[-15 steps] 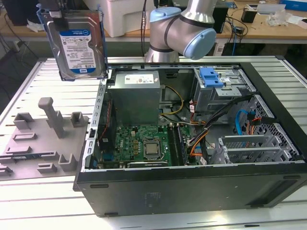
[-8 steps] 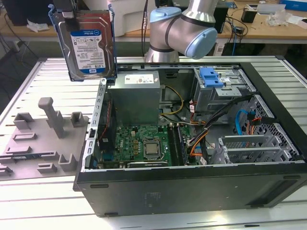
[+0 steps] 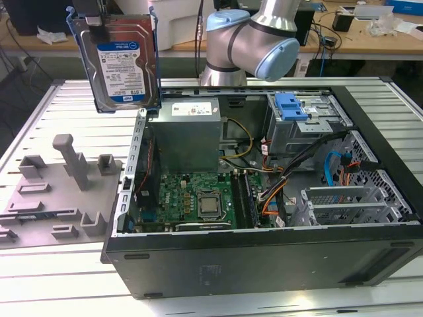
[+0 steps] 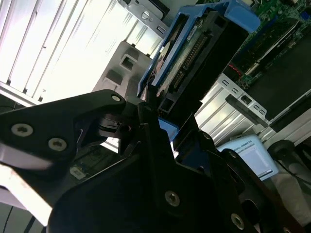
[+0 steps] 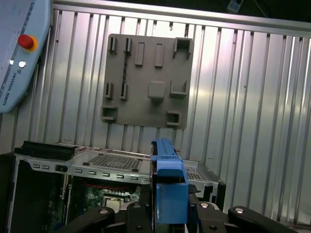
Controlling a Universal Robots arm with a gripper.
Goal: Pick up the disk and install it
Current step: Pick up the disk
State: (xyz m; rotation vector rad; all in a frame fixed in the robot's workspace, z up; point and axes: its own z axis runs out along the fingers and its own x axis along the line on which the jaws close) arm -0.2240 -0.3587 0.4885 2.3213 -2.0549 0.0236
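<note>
Clearly the hand (image 3: 92,18) is clenched on the disk (image 3: 122,63) and holds it upright in the air, with its white-and-blue label facing the exterior view. From there the disk sits above the far corner of the open computer case (image 3: 264,264), on the exterior view's left, and touches nothing but the hand. Inside the case lie a green motherboard (image 3: 192,198), a grey power supply box (image 3: 187,135) and a blue latch (image 3: 291,105). The robot arm (image 3: 258,39) stands behind the case. A grey fixture plate (image 3: 53,191) rests on the ribbed metal surface (image 3: 39,112), beside the case on the exterior view's left. In the first wrist view, black fingers (image 5: 138,218) grip the disk's blue carrier (image 5: 167,184) from both sides, above the case and the plate.
</note>
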